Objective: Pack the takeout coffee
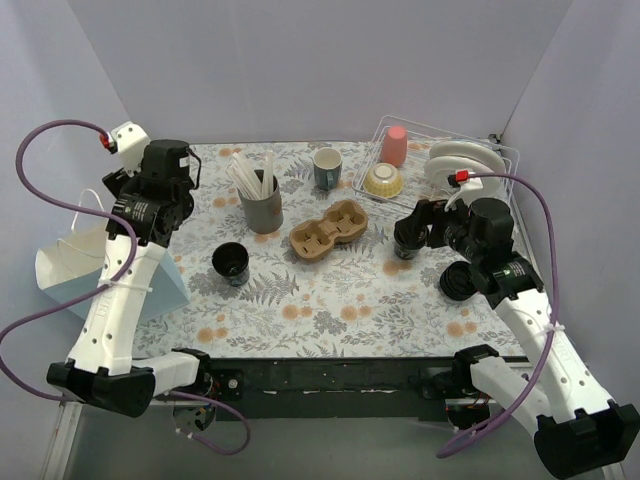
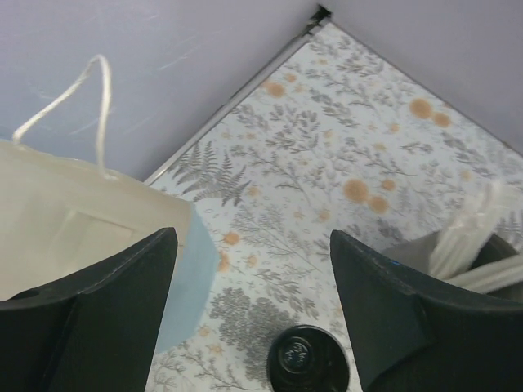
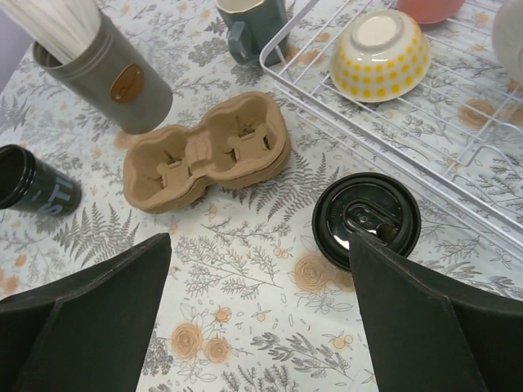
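Note:
Two black takeout cups and a black lid show in the top view: one left of centre (image 1: 230,262), one under my right gripper (image 1: 407,245), the lid beside the right forearm (image 1: 458,281). A brown cardboard cup carrier (image 1: 328,229) lies mid-table, its wells empty (image 3: 208,151). My right gripper (image 3: 260,241) is open and empty above the table. A cup lid (image 3: 366,219) sits by its right finger, partly hidden by it. Another cup (image 3: 37,184) is at that view's left edge. My left gripper (image 2: 253,237) is open and empty, high above the table.
A white and blue paper bag (image 1: 90,265) stands open at the left, also in the left wrist view (image 2: 73,229). A grey cup of white straws (image 1: 261,205), a grey-green mug (image 1: 327,167) and a wire rack (image 1: 440,165) with a pink cup, yellow bowl and plates stand at the back.

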`<act>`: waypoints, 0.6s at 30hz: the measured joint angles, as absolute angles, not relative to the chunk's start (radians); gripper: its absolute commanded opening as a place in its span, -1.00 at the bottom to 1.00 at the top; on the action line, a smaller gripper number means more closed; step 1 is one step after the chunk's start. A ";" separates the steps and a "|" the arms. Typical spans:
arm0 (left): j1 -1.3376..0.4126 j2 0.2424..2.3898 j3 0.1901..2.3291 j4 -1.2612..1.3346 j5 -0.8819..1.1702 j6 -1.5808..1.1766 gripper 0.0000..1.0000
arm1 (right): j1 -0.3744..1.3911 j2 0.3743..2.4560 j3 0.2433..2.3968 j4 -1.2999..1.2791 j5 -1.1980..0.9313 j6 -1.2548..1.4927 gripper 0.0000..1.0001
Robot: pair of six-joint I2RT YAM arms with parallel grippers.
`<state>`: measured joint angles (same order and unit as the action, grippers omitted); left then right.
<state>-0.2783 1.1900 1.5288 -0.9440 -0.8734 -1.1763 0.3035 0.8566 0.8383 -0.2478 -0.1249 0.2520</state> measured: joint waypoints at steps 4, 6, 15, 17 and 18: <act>-0.185 1.214 1.508 -0.979 -0.862 -1.147 0.37 | 0.303 0.842 0.842 -0.284 -0.183 0.243 0.93; -0.151 1.220 1.492 -0.980 -0.846 -1.137 0.32 | 0.303 0.830 0.847 -0.299 -0.199 0.239 0.93; -0.073 1.214 1.345 -0.974 -0.790 -1.124 0.01 | 0.303 0.776 0.876 -0.318 -0.244 0.233 0.93; -0.067 1.206 1.327 -0.974 -0.781 -1.125 -0.26 | 0.303 0.776 0.879 -0.321 -0.249 0.233 0.93; -0.064 1.201 1.321 -0.973 -0.778 -1.128 -0.38 | 0.303 0.776 0.881 -0.324 -0.250 0.232 0.93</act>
<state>-0.0643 1.2015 1.3209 -0.9733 -0.7780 -1.1278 0.3035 0.7765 0.8810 -0.3237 -0.2504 0.2321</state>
